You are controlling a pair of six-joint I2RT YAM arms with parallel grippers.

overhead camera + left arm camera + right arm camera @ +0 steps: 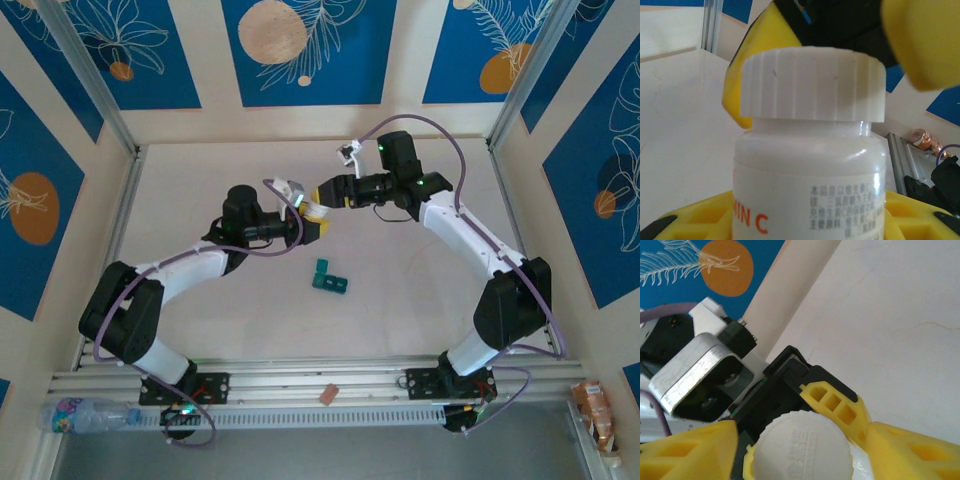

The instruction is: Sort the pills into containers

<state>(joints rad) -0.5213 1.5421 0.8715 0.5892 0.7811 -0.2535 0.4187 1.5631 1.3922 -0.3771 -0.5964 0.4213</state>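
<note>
Left gripper [308, 221] clamps white plastic pill bottle [810, 175], probably light, slick. Right gripper [323, 194], jaws spread, straddles ribbed white cap [812, 85]: grip there.

Yellow, white, teal, blue
White bottle [810, 190], ribbed white cap [812, 85], orange lettering; yellow-fingered left gripper [315, 225] and right gripper [322, 195]; teal-green organiser [328, 279]; cream surface [410, 300]; blue wall panels [350, 60], white leaf outlines, orange discs.
</note>
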